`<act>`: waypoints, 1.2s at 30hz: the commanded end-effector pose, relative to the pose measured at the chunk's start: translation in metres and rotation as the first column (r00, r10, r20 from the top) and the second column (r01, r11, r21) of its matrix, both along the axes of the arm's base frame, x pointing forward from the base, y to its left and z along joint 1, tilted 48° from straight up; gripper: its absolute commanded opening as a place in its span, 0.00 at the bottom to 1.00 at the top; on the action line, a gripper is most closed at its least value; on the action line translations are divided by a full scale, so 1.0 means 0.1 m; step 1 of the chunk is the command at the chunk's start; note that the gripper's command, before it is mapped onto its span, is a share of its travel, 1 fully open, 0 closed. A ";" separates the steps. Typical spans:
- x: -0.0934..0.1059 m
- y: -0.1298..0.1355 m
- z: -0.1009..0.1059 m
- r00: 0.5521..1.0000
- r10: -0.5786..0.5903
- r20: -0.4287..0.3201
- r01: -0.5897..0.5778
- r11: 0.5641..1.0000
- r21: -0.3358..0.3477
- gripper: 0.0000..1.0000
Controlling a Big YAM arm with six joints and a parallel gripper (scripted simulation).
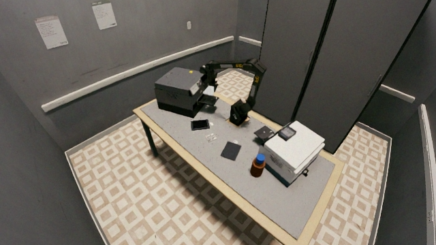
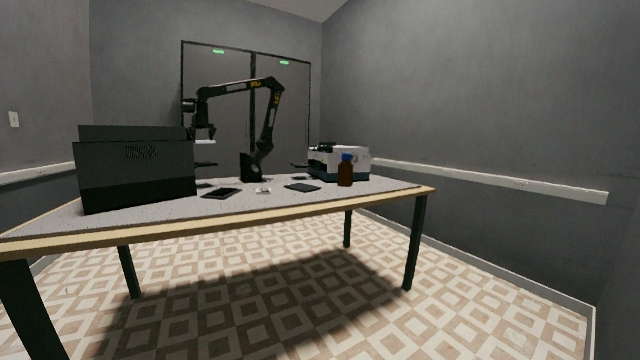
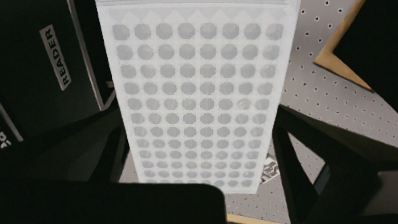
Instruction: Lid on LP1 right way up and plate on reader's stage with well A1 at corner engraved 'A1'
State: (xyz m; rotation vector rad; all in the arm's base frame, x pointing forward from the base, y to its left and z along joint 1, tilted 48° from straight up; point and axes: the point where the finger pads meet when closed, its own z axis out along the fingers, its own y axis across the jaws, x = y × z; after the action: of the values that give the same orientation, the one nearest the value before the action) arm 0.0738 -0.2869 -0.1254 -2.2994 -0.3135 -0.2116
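My gripper [image 1: 210, 86] [image 2: 202, 136] [image 3: 198, 112] is shut on the white well plate [image 1: 208, 90] [image 2: 205, 142] [image 3: 197, 104], across its width. The wells face up and no lid covers them. The plate hangs level above the reader's dark stage [image 1: 208, 100] [image 2: 207, 164], apart from it. The reader [image 1: 177, 90] [image 2: 135, 167] stands just beside it; its label shows at the left of the wrist view. The dispenser [image 1: 294, 146] [image 2: 360, 162] has its stage [image 1: 264, 133] [image 2: 299, 165] out, with no plate visible on it. I cannot make out the clear lid, the A1 engraving or the bench names.
A black framed nest [image 1: 199, 124] [image 2: 221, 193] and a flat dark pad [image 1: 231, 151] [image 2: 302, 187] lie on the bench, with a small patterned marker [image 1: 211, 137] [image 3: 270, 169] between them. The blue-capped brown bottle [image 1: 257, 167] [image 2: 345, 172] stands upright beside the dispenser.
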 end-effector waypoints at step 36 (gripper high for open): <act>0.00 0.06 -0.04 1.000 0.016 0.009 -0.016 1.000 -0.023 0.86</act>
State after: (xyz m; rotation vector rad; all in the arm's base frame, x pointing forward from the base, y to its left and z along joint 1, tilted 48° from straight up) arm 0.0701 -0.2779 -0.1319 -2.2983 -0.3069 -0.2129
